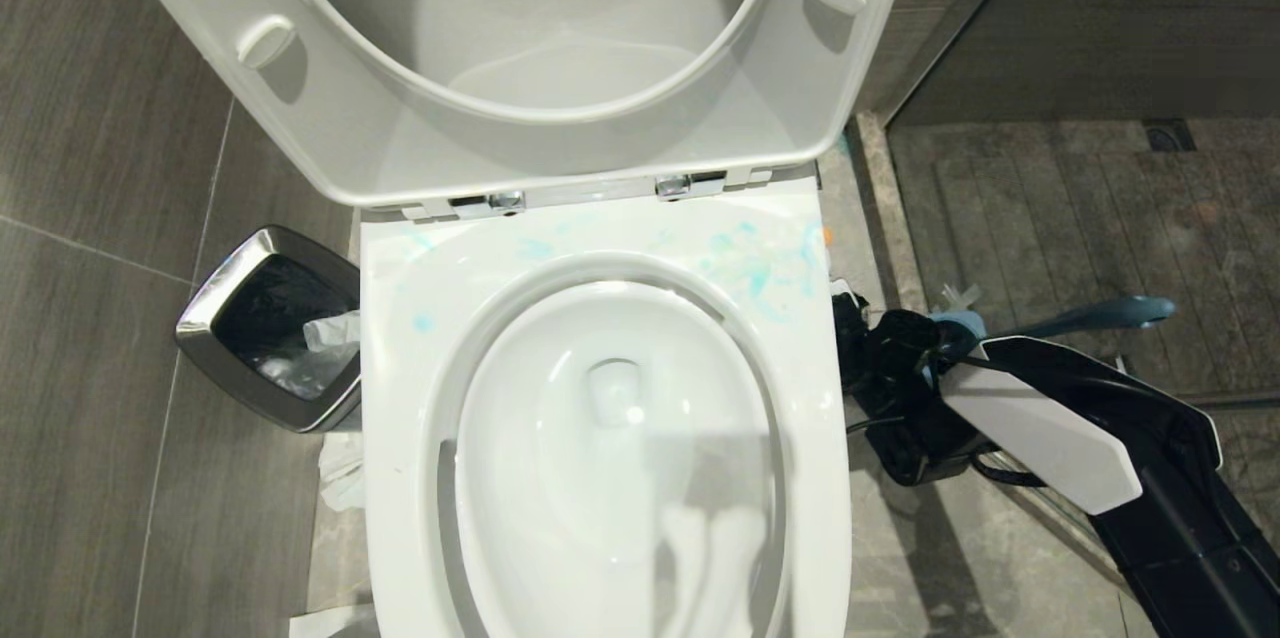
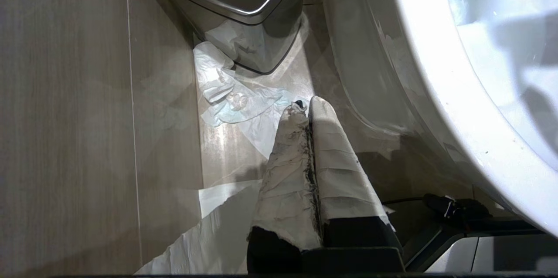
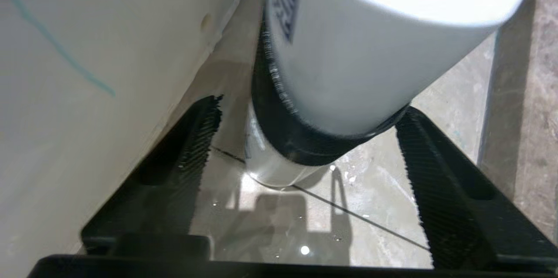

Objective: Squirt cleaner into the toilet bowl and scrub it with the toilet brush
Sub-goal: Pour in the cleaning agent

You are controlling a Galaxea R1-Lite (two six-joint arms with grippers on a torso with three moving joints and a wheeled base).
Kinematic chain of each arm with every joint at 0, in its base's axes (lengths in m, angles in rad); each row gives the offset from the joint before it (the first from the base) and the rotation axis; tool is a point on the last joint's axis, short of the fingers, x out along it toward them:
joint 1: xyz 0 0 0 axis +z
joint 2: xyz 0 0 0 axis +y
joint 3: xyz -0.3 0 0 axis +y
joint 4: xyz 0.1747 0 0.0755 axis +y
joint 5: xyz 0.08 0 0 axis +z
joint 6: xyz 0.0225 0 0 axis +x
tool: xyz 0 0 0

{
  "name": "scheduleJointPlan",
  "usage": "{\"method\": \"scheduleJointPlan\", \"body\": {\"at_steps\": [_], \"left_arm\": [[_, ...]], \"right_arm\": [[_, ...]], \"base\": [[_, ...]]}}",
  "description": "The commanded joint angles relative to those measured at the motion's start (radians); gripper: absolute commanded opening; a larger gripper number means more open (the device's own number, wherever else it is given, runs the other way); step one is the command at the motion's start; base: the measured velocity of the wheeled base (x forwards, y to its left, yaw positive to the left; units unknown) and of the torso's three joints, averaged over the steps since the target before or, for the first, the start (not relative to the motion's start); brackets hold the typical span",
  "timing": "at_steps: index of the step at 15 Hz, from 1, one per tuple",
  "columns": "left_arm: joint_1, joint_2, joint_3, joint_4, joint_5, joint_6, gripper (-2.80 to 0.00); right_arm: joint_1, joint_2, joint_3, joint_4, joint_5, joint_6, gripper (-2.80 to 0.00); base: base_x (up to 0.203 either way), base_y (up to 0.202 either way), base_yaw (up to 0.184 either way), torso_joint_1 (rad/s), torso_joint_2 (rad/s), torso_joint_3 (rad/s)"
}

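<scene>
cleaner [image 3: 348, 51] | on floor beside toilet bowl [image 3: 87, 51] | right claw [image 3: 305, 160] spread around it | left claw [image 2: 308, 110] pressed together

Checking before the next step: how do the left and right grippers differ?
The left gripper is shut, its fingers wrapped in white; the right gripper is open, its fingers black. The left hangs empty over paper litter; the right straddles a white bottle. Both sit beside the toilet bowl.

Your head cam looks steeply down on the toilet bowl [image 1: 600, 438]; wrist cams sit low beside it, sharing its sides.
</scene>
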Motion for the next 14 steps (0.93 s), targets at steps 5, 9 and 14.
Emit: {"method": "scheduleJointPlan", "body": {"at_steps": [5, 9, 14], "left_arm": [[-0.001, 0.001, 0.0, 0.0, 0.0, 0.0, -2.8], [-0.001, 0.001, 0.0, 0.0, 0.0, 0.0, -2.8], [0.001, 0.001, 0.0, 0.0, 0.0, 0.0, -2.8]], "right_arm": [[0.0, 0.031, -0.05, -0.016, -0.001, 0.0, 0.0], [0.002, 0.082, -0.209, 0.006, -0.003, -0.003, 0.0], [0.0, 0.144, -0.335, 0.041, -0.002, -0.014, 0.0]], "base": [[0.0, 0.0, 0.0, 0.0, 0.0, 0.0], [0.0, 0.0, 0.0, 0.0, 0.0, 0.0], [0.0, 0.0, 0.0, 0.0, 0.0, 0.0]]}}
